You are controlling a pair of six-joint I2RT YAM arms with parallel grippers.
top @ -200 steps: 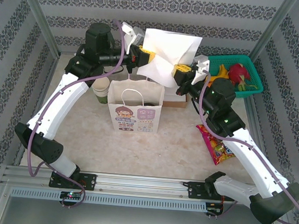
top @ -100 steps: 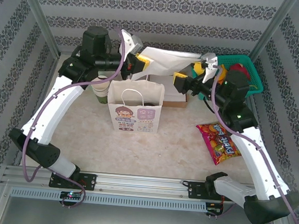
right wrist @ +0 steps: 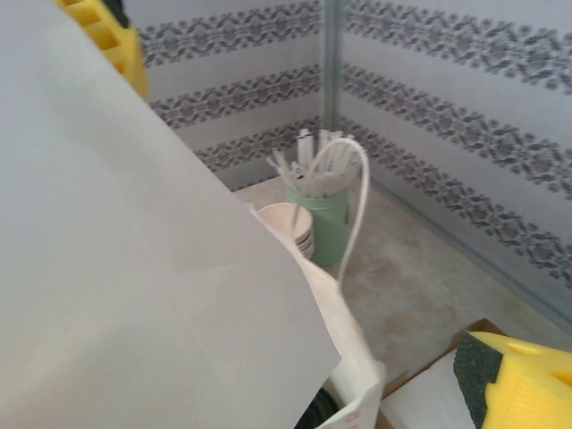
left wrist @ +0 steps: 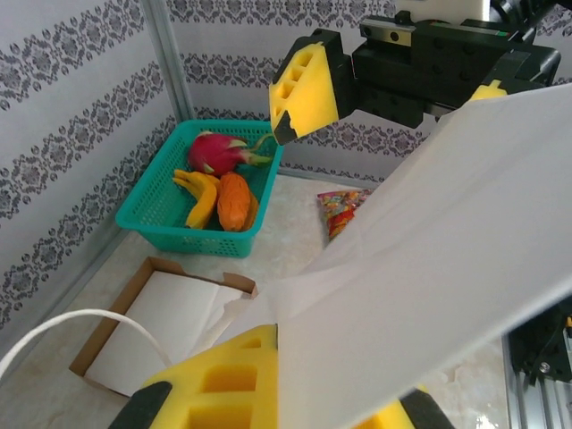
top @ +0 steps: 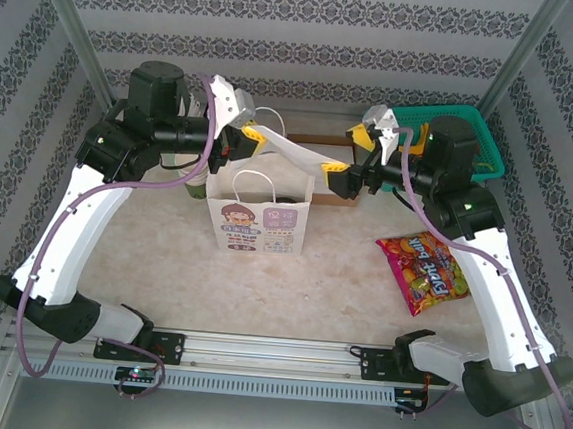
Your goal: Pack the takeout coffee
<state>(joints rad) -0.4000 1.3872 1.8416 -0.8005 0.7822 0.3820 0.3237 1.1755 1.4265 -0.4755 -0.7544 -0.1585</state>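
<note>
Your left gripper [top: 256,137] clamps a white sheet [top: 297,153] over the paper bag [top: 258,217]; the right gripper [top: 347,150] stands with jaws apart at the sheet's right end. The takeout coffee [top: 287,190] sits inside the bag.

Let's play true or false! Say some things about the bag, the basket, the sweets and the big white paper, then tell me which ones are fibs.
1. The paper bag stands upright on the table. True.
2. The green basket holds fruit. True.
3. The packet of sweets lies inside the basket. False: it lies flat on the table, outside the basket.
4. The right end effector is clamped on the white sheet. False: its jaws stand wide open.
5. The left end effector grips the white sheet. True.
</note>
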